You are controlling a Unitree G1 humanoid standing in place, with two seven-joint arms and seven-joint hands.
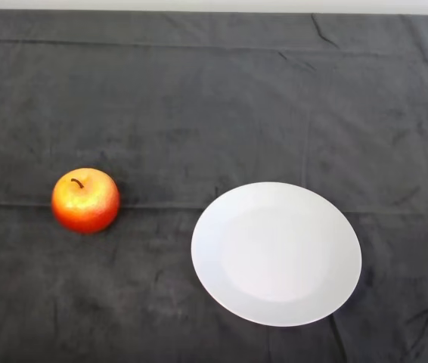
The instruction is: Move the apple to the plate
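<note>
A red and orange apple [85,200] with a short dark stem stands upright on the dark cloth at the left of the head view. A white round plate [276,253] lies on the cloth to the right of the apple, apart from it, and holds nothing.
The dark cloth [214,98] covers the table and has a few creases and folds. The table's far edge [214,10] runs along the top of the view.
</note>
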